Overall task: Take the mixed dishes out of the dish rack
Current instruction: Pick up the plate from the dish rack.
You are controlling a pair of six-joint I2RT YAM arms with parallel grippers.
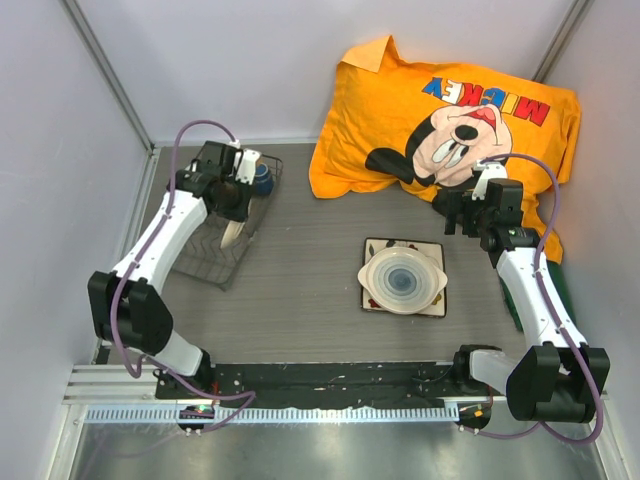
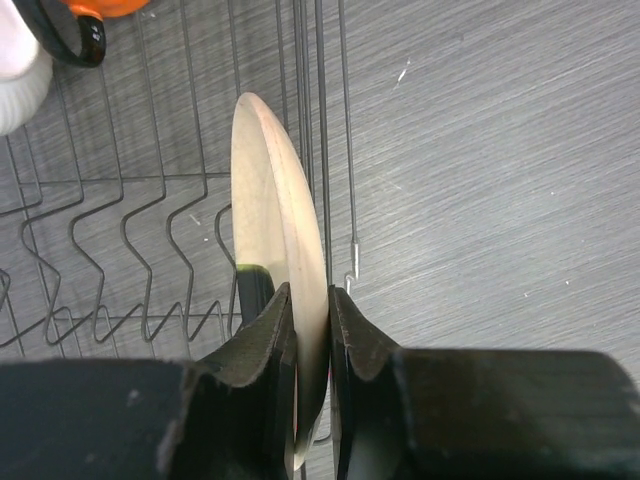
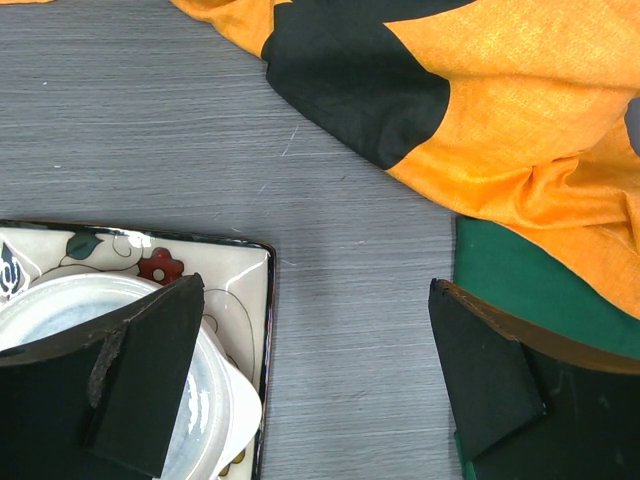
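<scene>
Gripping cream dish (image 2: 272,240) edge-on at rack (image 1: 225,262), left gripper (image 2: 308,300) jaws pinched tight on thin rim. Right gripper (image 3: 315,300) wide open, empty, beside flowered plate (image 3: 238,275) holding white bowl (image 3: 50,310).

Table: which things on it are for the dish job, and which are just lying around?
Job: rack, cream dish in left claw, blue cup, orange mug, square plate, bowl.
Lying about: Mickey pillow, green cloth.

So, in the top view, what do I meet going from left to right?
First the rack, then the plate with a bowl on it, then the open right pincer. The left pincer, shut on a dish, and the pillow overlap these.
</scene>
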